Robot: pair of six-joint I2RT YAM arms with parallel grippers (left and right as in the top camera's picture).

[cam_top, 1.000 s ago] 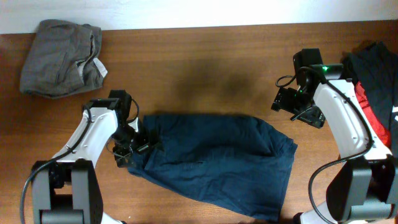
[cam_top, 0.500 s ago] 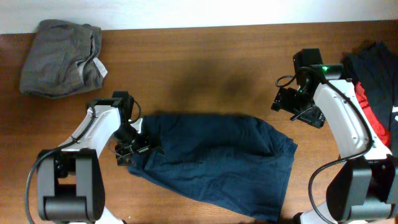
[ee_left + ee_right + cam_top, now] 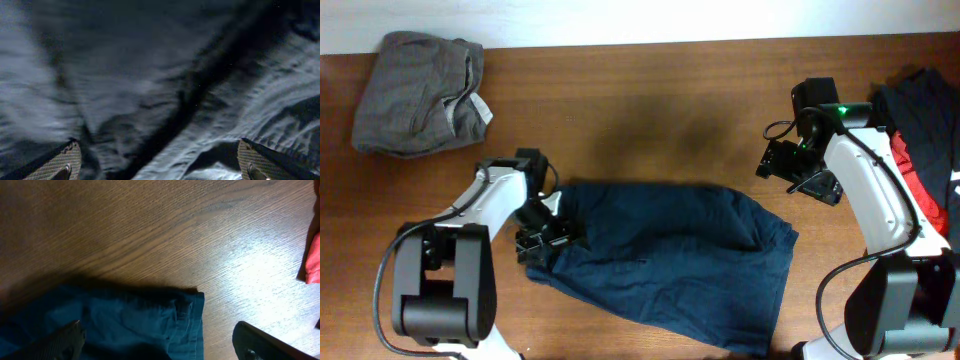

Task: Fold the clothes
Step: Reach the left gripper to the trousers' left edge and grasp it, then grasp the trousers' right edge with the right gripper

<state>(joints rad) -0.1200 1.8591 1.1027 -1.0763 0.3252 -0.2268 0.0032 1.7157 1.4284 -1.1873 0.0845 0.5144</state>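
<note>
**Orientation.** The navy garment (image 3: 670, 250) lies spread on the tabletop (image 3: 650, 100). Its long axis runs left to right and sags toward the near edge at the right end. The left end is the narrower one. The right end is wider and finishes in a slanted hem.

**Left gripper.** The left gripper (image 3: 558, 238) sits over the garment's left end. Its jaws are spread wide, with fabric beneath them and nothing clamped.

**Right gripper.** The right gripper (image 3: 775, 165) hangs beyond the garment's upper right corner, apart from the cloth. Its jaws are equally wide and hold nothing.

**Other clothes.** A grey-olive garment (image 3: 417, 92) is bunched well off the navy garment's far left corner. A black garment (image 3: 925, 105) and a red garment (image 3: 908, 165) lie past its right end.

**View differences.**
- The left wrist view shows only wrinkled navy folds (image 3: 165, 85) between the fingertips (image 3: 60, 162). No tabletop is visible in it.
- The right wrist view shows the hemmed corner (image 3: 190, 310) resting flat on the wood, with the gripper (image 3: 160, 340) above it. A red edge (image 3: 312, 260) shows at the right border.
- The overhead view alone shows the garment's full outline.
</note>
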